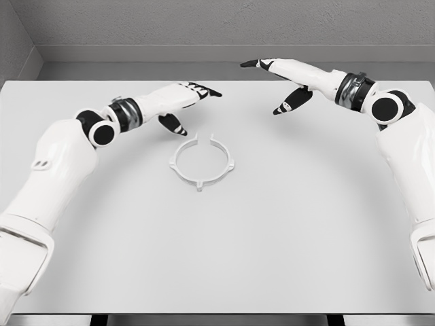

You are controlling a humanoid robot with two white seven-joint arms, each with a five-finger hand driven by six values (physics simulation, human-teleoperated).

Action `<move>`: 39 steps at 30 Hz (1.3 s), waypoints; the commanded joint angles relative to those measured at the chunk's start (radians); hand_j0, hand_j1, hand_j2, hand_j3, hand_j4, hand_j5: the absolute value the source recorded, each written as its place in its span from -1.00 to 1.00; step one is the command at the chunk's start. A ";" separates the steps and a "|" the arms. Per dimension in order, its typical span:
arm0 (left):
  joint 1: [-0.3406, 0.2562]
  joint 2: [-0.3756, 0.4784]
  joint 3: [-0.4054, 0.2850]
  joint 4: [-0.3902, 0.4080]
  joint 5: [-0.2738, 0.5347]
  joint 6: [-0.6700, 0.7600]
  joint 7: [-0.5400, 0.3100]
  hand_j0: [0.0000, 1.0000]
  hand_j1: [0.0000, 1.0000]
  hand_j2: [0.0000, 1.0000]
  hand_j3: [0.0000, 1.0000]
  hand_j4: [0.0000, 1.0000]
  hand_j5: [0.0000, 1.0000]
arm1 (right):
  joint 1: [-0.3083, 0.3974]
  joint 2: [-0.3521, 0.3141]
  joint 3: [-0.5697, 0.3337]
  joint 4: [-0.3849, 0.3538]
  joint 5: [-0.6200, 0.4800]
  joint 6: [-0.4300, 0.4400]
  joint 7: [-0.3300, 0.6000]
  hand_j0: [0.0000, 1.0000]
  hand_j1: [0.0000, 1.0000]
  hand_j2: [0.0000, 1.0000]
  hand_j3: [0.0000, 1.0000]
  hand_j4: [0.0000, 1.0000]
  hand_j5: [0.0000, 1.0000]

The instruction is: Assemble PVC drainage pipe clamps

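No brand, label or writing can be read on anything in the head view. Nearest the camera, the white upper arms enter from the lower left and lower right edges over the pale grey table (285, 258), whose front edge runs along the bottom of the picture.

Further in, just left of the table's middle, lies the pipe clamp (202, 163): a thin white ring flat on the surface, with a gap in its rim facing the far side of the table, away from the robot, and small lugs at its near side and right side. Being round, it has no clear long axis; the line from gap to near lug runs near to far.

Beyond and left of the clamp is the left hand (182, 102), fingers stretched out toward the right with dark tips, thumb hanging down above the clamp's far left; it grasps nothing, and it appears to be clear of the ring, though the height is hard to judge. The right hand (289, 80) hovers well to the right and farther back, fingers extended leftward, released and empty.

Behind the table stands a grey textured wall with a pale ledge along its base
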 commanded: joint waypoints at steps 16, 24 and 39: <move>0.003 -0.043 -0.007 0.004 -0.001 0.006 0.001 1.00 1.00 1.00 1.00 1.00 1.00 | -0.003 0.001 -0.001 0.000 -0.008 0.003 0.000 1.00 1.00 1.00 1.00 1.00 1.00; 0.003 -0.048 -0.007 0.007 -0.001 0.006 0.001 1.00 1.00 1.00 1.00 1.00 1.00 | -0.006 0.000 -0.001 0.000 -0.007 0.003 0.000 1.00 1.00 1.00 1.00 1.00 1.00; 0.002 -0.034 0.010 0.002 0.005 0.004 0.002 1.00 1.00 1.00 1.00 1.00 1.00 | -0.005 0.000 -0.001 0.000 -0.008 0.003 0.000 1.00 1.00 1.00 1.00 1.00 1.00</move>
